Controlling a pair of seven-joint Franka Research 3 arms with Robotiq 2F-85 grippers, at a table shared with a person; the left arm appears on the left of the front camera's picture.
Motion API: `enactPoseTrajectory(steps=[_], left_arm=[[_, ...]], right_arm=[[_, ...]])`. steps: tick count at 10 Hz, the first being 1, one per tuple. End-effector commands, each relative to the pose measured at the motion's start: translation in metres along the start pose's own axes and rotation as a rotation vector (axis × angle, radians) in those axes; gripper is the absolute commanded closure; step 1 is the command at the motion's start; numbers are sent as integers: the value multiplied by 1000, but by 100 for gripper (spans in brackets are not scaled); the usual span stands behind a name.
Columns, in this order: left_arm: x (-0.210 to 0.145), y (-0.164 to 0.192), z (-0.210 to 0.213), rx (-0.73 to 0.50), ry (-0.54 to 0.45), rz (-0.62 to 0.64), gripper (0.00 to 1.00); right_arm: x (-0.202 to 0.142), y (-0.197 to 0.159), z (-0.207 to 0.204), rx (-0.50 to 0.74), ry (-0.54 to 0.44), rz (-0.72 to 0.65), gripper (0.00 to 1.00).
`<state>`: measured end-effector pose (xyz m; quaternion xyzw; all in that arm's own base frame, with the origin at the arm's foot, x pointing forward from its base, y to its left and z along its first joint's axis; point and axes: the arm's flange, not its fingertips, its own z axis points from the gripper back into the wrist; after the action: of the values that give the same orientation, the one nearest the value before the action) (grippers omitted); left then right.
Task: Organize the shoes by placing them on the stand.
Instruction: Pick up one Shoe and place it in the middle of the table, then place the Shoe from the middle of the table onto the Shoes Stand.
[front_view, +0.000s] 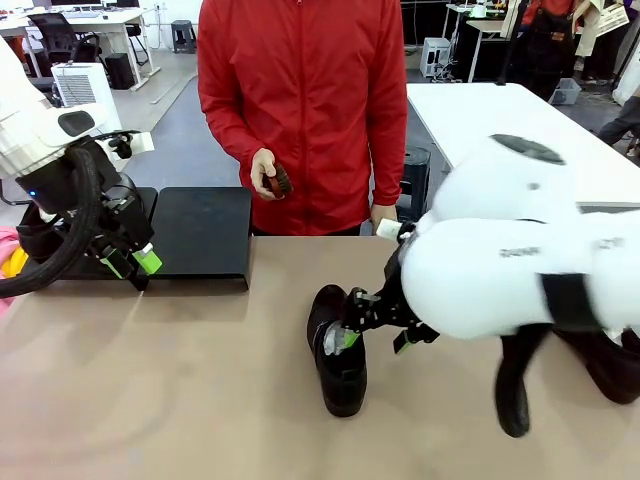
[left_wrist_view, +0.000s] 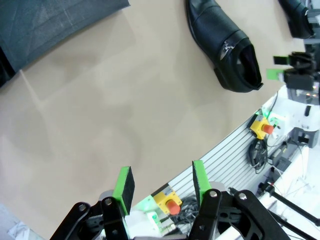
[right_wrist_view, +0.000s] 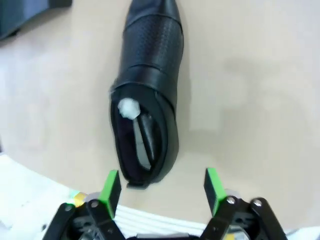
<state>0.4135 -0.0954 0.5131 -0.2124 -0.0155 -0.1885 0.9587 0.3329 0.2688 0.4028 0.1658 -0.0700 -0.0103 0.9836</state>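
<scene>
Right gripper (right_wrist_view: 161, 187): jaws are standing wide apart and gripping nothing; both green pads are hanging clear in the air.

Middle shoe (right_wrist_view: 150, 100): it is lying on its sole on the tan table (front_view: 180, 400), near the centre. Its heel end and pale-lined opening are facing the right gripper's pads, and its toe is pointing away from them.

Shoe relative to right jaws: the heel is sitting just ahead of the pads, closer to the left pad in the right wrist view. No part of the shoe is lying between the pads or touching them.

Left gripper (front_view: 135, 264): jaws are standing partly open and holding nothing. It is hovering at the left, just beside the near edge of the stand (front_view: 205, 230).

Shoe relative to left jaws: in the left wrist view the middle shoe is lying well apart from the pads, with bare table between.

Stand: it is sitting at the far left of the table, well apart from the middle shoe.

Second shoe (front_view: 612, 368): it is lying at the near right, partly hidden by the right arm.

Person: standing at the far side in a red jacket, with one hand (front_view: 266, 170) holding a small brown round object (front_view: 281, 181).
</scene>
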Motion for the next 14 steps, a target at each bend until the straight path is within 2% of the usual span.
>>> enactPoseTrajectory(steps=[1,11,12,13,14], left_arm=[[-3,0,0,-16,-8,-8,38],[-3,0,0,-16,-8,-8,38],[0,0,0,0,0,0,38],[14,-27,-16,2,37,-94,38],[28,-58,-31,9,13,-152,38]], right_arm=[[13,3,-22,-24,41,-25,0],[10,1,-23,-13,57,-18,0],[-17,8,-23,23,40,-2,0],[-21,-13,4,49,-36,-71,0],[-18,-42,35,-2,-137,-191,0]])
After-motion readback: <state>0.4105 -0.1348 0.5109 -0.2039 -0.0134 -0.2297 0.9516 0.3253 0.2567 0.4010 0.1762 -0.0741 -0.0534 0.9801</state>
